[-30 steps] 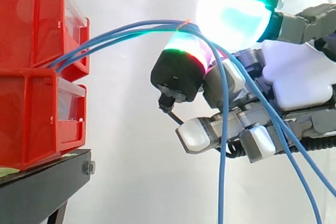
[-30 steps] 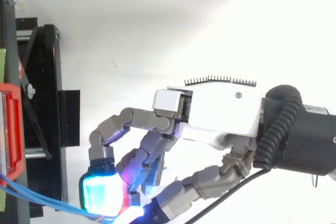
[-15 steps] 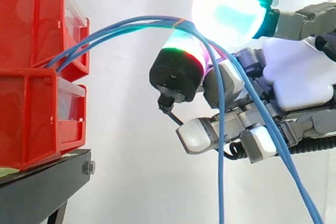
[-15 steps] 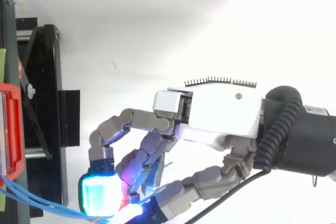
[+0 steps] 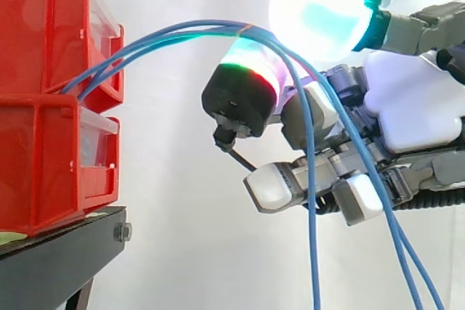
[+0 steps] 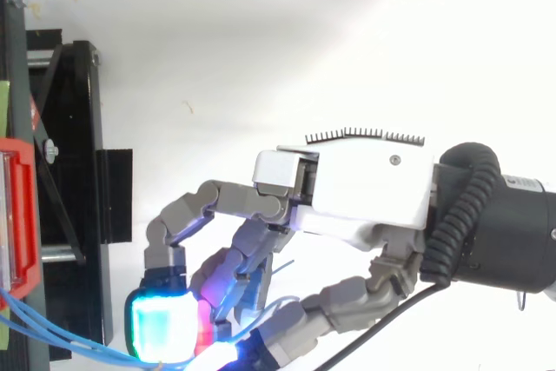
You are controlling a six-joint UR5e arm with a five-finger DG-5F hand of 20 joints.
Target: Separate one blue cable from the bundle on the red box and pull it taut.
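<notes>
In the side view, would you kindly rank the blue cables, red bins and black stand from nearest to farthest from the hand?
1. Blue cables: pinched between the hand's fingertips.
2. Red bins: left, apart.
3. Black stand: lower left.

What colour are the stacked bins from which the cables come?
The bins are red, clearest in the side view.
</notes>
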